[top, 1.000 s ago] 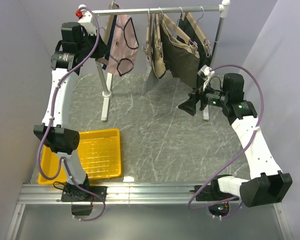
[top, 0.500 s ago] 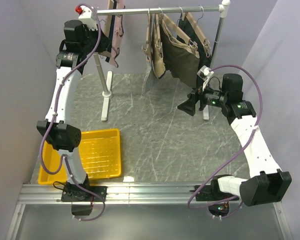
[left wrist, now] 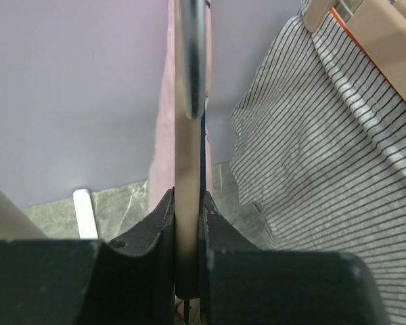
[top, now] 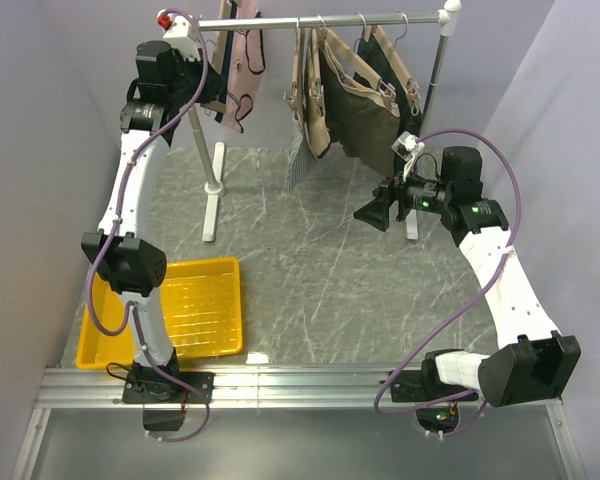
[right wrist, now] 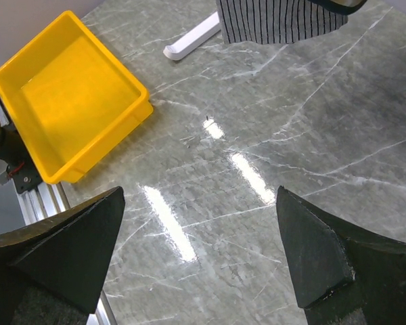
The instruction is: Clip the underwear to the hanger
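My left gripper [top: 212, 92] is raised beside the left end of the clothes rail [top: 320, 18]. In the left wrist view its jaws [left wrist: 187, 200] are shut on the slim tan bar of the hanger [left wrist: 187, 169], whose silver hook [left wrist: 191, 61] rises straight above. The pale pink underwear [top: 248, 55] with dark edging hangs from that hanger just under the rail, and shows as a pink strip [left wrist: 160, 135] behind the bar. My right gripper [top: 375, 212] is open high over the table at the right, with only bare marble between its fingers [right wrist: 199, 250].
Dark olive garments [top: 360, 110] on tan hangers and a striped garment [top: 302, 160] [left wrist: 325, 149] hang along the rail. The rack's left pole [top: 205, 150] and white foot [right wrist: 193, 37] stand on the table. A yellow tray [top: 195, 305] [right wrist: 68, 101] sits at the near left.
My left gripper has moved the hanger and underwear a little at the same height; the underwear swung and turned. The right arm has barely moved.
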Robot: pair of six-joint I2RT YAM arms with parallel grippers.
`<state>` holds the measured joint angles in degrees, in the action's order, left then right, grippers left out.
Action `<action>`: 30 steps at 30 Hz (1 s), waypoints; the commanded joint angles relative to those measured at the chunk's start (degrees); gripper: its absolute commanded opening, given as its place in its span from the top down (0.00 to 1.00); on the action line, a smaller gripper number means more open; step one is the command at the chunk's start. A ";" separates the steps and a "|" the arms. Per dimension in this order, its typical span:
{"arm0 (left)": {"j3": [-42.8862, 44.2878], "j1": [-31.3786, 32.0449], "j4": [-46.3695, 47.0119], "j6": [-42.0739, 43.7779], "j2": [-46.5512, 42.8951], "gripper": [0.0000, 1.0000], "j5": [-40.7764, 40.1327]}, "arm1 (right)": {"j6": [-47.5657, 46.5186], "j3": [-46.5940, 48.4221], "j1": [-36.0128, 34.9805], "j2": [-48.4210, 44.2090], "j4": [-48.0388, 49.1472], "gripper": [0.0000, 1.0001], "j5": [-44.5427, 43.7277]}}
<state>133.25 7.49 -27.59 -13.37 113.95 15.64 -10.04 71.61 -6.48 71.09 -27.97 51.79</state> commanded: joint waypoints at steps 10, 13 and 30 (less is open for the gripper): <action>0.61 0.25 4.30 -1.40 1.19 0.81 0.88 | 0.73 1.86 0.15 0.28 0.81 0.00 0.77; -1.49 0.25 4.57 -1.58 -0.31 0.78 2.20 | 0.81 1.77 0.24 -0.07 0.72 0.00 0.86; -8.61 0.25 7.38 -1.84 -12.17 0.13 3.00 | -0.42 -0.33 0.15 -5.08 -2.09 0.00 -0.99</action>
<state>126.06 7.57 -22.83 -14.74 106.91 18.17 -10.13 71.61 -6.48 68.27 -29.74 51.55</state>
